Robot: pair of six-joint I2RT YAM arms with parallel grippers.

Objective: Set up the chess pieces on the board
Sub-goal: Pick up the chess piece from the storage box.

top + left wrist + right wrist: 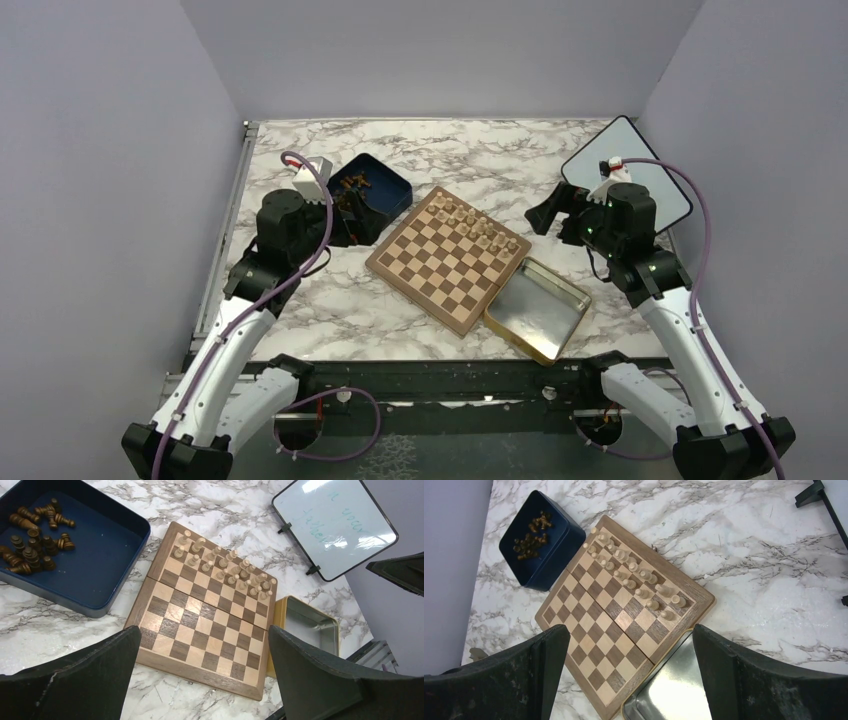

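Both arms are pictured with jaws spread wide and nothing held: the left end effector (204,632) beside the dark blue box (102,547), the right end effector (631,630) off the board's (447,262) right side. The dark chess pieces (35,540) are heaped in one corner of that box, some lying flat. Pale chessmen (634,575) fill two rows; the opposite rows stand bare. One piece at the heap's edge is best singled out, gripped across its body and set upright, centred in its square.
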